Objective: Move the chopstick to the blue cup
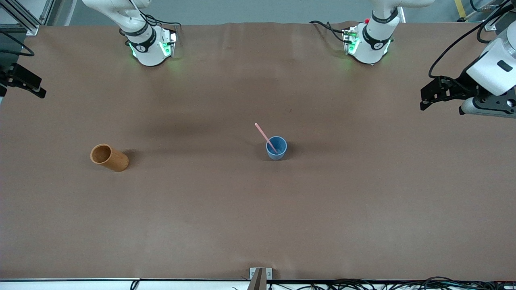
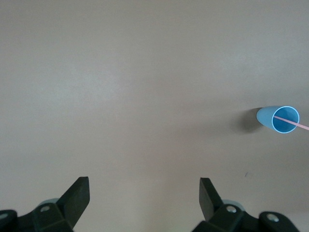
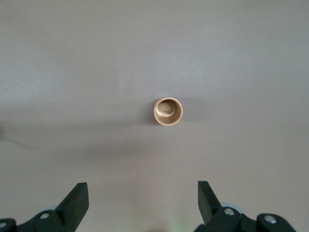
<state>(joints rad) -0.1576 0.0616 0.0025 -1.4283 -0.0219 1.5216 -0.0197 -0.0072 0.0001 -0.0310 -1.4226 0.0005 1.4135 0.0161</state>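
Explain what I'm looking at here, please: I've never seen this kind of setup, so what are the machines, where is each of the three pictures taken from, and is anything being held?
Two white robot arms stand at a brown table. The wide picture comes from a high camera facing them; the other two come from cameras on each arm's wrist, looking down past its two dark fingers.

On the table stands the blue cup with the pink chopstick leaning inside it. The orange-brown cup stands toward the right arm's end of the table.

Nothing is held. The left end effector hangs open over its end of the table, seeing the blue cup off to one side. The right end effector hangs open at the other end, looking into the orange-brown cup, where no stick shows. Judged from this, the transfer looks done.
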